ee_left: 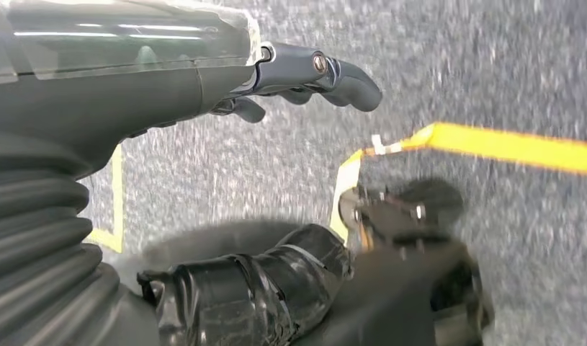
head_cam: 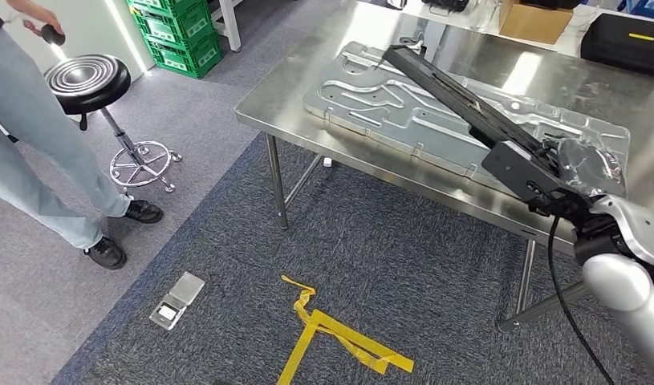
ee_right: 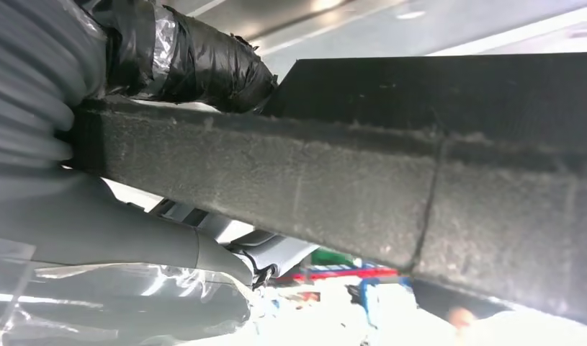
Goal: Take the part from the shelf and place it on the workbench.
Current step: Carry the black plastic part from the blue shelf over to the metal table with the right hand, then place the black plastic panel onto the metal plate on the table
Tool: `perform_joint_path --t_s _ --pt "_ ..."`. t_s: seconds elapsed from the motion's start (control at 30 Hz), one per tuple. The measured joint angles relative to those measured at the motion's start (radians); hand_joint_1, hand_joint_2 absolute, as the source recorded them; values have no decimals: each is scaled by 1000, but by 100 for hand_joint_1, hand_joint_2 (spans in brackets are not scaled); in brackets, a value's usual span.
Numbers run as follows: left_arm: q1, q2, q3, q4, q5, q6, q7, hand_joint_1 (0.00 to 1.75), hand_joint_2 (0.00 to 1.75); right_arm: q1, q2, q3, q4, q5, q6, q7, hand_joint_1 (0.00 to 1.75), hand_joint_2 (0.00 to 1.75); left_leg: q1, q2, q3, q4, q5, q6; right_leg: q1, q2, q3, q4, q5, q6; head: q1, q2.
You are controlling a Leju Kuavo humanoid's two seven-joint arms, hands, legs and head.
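Note:
My right hand [head_cam: 582, 170], wrapped in clear plastic, grips the near end of a long black part [head_cam: 456, 95]. The part slants up and away over the steel workbench [head_cam: 299, 90], its far tip above a silver stamped panel [head_cam: 371, 103] lying there. In the right wrist view the part [ee_right: 420, 151] is a dark, rough bar running across my right hand [ee_right: 96, 238], with the taped thumb [ee_right: 196, 58] against it. My left hand [ee_left: 175, 86] hangs over the grey carpet, its fingers [ee_left: 341, 76] stretched out and holding nothing.
A person [head_cam: 34, 128] stands at the left beside a black stool [head_cam: 87, 80]. Green crates [head_cam: 179, 32] sit behind. Yellow tape [head_cam: 331, 333] and a small flat silver device [head_cam: 177, 299] lie on the carpet. A cardboard box [head_cam: 536, 20] and black case [head_cam: 628, 44] are on the far table.

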Motion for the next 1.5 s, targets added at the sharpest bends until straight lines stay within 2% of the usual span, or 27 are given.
perform_joint_path --t_s 0.17,0.27,0.53,0.67,1.13,1.37,1.43,1.47,1.5 --pt "0 -5 0 0 0 0 4 0 175 -52 37 62 -16 12 1 -4 175 175 0 -2 -5 0 3 9 0 -2 1 -11 7 11 0 0" --pt "-1 -6 0 0 0 0 4 0 175 -95 66 110 -14 20 2 -9 175 175 0 -1 -6 0 4 11 0 -1 1 -13 10 15 0 0" --pt "-2 -6 0 0 2 6 10 0 175 -229 221 273 54 66 1 -68 175 175 1 -1 -6 0 7 11 1 -1 -1 -13 11 17 0 0" --pt "0 -6 0 0 3 6 10 0 175 -247 264 320 80 73 -5 -76 175 175 2 -2 -6 0 8 11 2 -2 -1 -12 11 17 0 0" --pt "3 -6 0 0 4 6 13 0 175 -265 312 386 124 66 -15 -81 175 175 1 -1 -7 0 7 11 1 -1 -1 -13 12 18 0 0" --pt "7 -4 1 0 12 6 21 0 175 -257 314 403 142 42 -28 -87 175 175 0 1 -7 4 3 22 -1 2 0 -19 14 28 -1 0" --pt "7 -5 1 0 13 5 18 0 175 -257 313 404 144 37 -30 -90 175 175 6 9 1 -7 8 29 1 5 -8 -4 1 34 0 0" --pt "7 -5 1 0 14 5 17 0 175 -258 312 404 144 36 -31 -91 175 175 9 14 5 -13 10 33 1 5 -24 30 -19 37 1 0" --pt "7 -6 1 0 15 4 16 0 175 -258 312 404 144 35 -33 -92 175 175 10 19 7 -17 11 35 1 4 -52 87 -48 38 2 0"
